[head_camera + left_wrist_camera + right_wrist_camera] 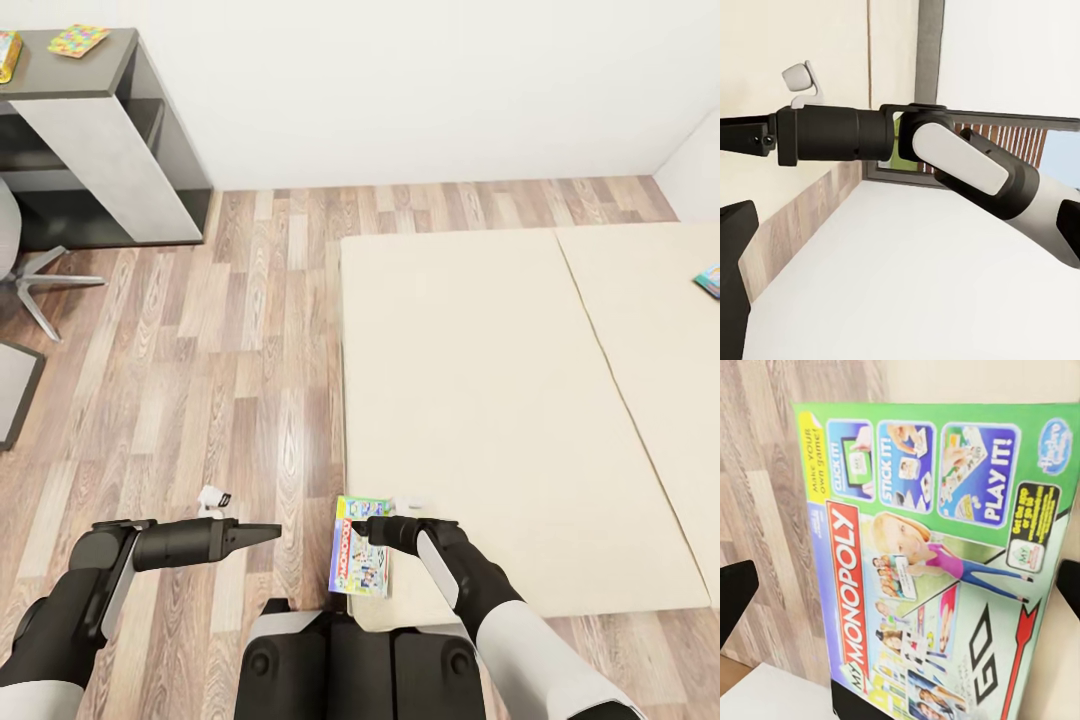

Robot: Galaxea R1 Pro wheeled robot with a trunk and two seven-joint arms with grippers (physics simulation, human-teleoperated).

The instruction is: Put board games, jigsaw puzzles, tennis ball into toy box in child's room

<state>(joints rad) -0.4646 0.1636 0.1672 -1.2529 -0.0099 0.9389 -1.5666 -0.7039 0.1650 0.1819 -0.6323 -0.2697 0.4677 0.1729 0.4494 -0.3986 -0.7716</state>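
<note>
Right hand: at the near left corner of the bed, open over a board game; in the right wrist view its dark fingertips flank the box's sides.
Left hand: extended over the wood floor, pointing toward the right arm, holding nothing; whether its fingers stand apart or together cannot be told.
Board game: Monopoly box, green and blue lid with a red title band, lying at the mattress corner, hanging partly past the bed's left edge over the floor.
Second board game: colourful flat box, far right of the bed, cut by the picture edge.
Bed: beige two-part mattress, seam running front to back, a strip of wood floor between it and the white back wall.
Tabletop: dark grey, far left corner of the room, well apart from the bed.
Jigsaw puzzle: flat box, lid of bright multicoloured pieces, lying on the tabletop.
Yellow box: on the tabletop's left, partly cut off; kind unclear.
Chair: grey star base, on the floor below the tabletop.
</note>
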